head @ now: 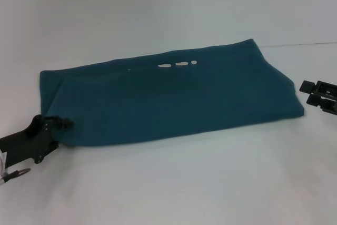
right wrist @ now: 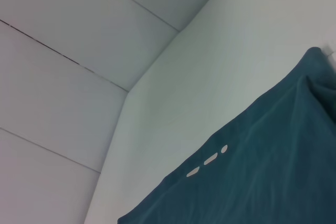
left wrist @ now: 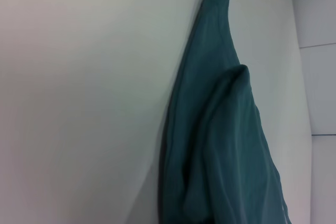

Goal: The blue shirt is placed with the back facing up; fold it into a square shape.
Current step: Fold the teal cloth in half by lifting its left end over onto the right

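The dark teal-blue fabric shirt [head: 168,96] lies folded into a long rectangle on the white table [head: 168,183]. The left gripper [head: 62,123] touches its near-left corner, seemingly pinching it; the right gripper [head: 316,94], spread apart, sits just beside the right edge.

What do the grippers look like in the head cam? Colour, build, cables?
Both are matte black. The left gripper is a blocky, angular bracket assembly with visible screw points; a thin wire with a reddish tip hangs below it at the frame edge. The right gripper shows flat, notched black plates. No markings visible.

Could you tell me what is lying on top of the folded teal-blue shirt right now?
Nothing rests on the dark teal-blue fabric T-shirt; only small white marks show near its far edge. The left gripper meets its near-left corner, the right gripper sits apart. Layers beneath are covered.
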Motion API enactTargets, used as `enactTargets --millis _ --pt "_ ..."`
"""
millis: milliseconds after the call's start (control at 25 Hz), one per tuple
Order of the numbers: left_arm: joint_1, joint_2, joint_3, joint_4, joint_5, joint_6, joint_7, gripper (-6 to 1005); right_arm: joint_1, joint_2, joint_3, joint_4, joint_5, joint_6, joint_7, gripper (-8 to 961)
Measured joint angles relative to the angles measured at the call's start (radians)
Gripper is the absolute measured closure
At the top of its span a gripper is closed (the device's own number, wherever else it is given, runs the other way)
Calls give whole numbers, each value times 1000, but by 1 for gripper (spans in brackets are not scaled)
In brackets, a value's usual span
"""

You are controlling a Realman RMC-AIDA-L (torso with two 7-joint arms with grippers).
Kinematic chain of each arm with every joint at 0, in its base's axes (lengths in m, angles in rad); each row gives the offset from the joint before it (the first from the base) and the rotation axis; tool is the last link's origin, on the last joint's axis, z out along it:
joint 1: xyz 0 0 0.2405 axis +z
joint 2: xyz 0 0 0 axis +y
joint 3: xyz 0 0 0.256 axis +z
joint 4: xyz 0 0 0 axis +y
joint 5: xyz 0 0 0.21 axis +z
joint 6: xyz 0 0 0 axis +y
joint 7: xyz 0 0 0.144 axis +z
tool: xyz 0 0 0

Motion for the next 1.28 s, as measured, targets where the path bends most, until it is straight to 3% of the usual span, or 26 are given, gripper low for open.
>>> enactTargets --millis 120,240,640,1280 --pt "0 0 -1 0 -1 1 11 586 -2 0 0 0 0 2 0 252" --pt "-2 0 0 1 -1 3 21 827 -4 0 0 0 0 3 0 252" --pt "7 8 2 45 29 40 69 992 -11 0 1 0 0 4 0 252" --pt "83 36 -22 238 170 128 54 988 -7 5 17 25 -1 6 10 252"
